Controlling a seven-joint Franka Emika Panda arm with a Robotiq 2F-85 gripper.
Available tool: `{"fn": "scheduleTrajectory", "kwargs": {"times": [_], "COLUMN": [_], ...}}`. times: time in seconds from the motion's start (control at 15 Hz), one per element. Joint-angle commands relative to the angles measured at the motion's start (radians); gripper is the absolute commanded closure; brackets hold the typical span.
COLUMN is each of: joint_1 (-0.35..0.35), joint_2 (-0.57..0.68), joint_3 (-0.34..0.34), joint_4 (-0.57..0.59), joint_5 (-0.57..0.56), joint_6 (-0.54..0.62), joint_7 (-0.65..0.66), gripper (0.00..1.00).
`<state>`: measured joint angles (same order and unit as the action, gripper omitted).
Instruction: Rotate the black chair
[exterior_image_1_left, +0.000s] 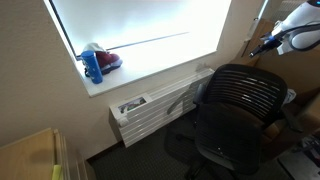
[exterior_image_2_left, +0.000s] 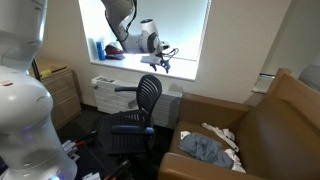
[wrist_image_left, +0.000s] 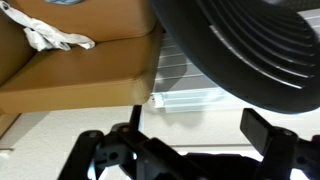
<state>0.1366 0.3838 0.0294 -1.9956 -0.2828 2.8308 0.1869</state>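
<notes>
The black chair (exterior_image_1_left: 238, 105) stands in front of the window, its slatted mesh backrest upright; it also shows in an exterior view (exterior_image_2_left: 140, 105). In the wrist view its backrest (wrist_image_left: 250, 50) fills the upper right. My gripper (exterior_image_2_left: 160, 55) hangs above and just behind the top of the backrest, apart from it; it also shows at the upper right of an exterior view (exterior_image_1_left: 268, 45). In the wrist view the gripper (wrist_image_left: 195, 125) has its two dark fingers spread wide with nothing between them.
A white radiator (exterior_image_1_left: 160, 105) sits under the sill, which holds a blue bottle (exterior_image_1_left: 93, 66) and a red item (exterior_image_1_left: 109, 60). A brown couch (exterior_image_2_left: 270, 130) with a crumpled cloth (exterior_image_2_left: 210, 150) stands beside the chair. A wooden cabinet (exterior_image_2_left: 60, 90) stands by the wall.
</notes>
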Motion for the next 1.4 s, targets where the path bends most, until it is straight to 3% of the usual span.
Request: {"fn": "scheduleTrajectory", "kwargs": {"times": [0.0,0.07,0.13,0.2,0.4,0.47,0.53,0.73,0.8,0.87,1.13,1.33], "joint_1": [-0.238,-0.313,-0.145,-0.167,-0.132,-0.213,-0.289,-0.403,-0.371,-0.304,-0.315,-0.262], "joint_2": [0.024,0.047,0.010,0.015,0.013,0.028,0.047,0.080,0.074,0.045,0.048,0.047], "joint_3": [0.273,0.352,0.185,0.207,0.168,0.284,0.365,0.472,0.429,0.377,0.368,0.286], "joint_4": [-0.007,0.012,-0.007,-0.006,-0.005,0.007,0.016,0.049,0.061,0.022,0.044,0.043], "joint_5": [0.160,0.195,0.189,0.211,0.204,0.317,0.352,0.476,0.512,0.495,0.522,0.411], "joint_6": [-0.034,-0.063,-0.025,-0.027,-0.027,-0.096,-0.112,-0.237,-0.311,-0.218,-0.309,-0.315], "joint_7": [-0.271,-0.349,-0.257,-0.287,-0.276,-0.427,-0.491,-0.718,-0.779,-0.688,-0.785,-0.810], "gripper": [0.00,0.00,0.00,0.00,0.00,0.00,0.00,0.00,0.00,0.00,0.00,0.00]}}
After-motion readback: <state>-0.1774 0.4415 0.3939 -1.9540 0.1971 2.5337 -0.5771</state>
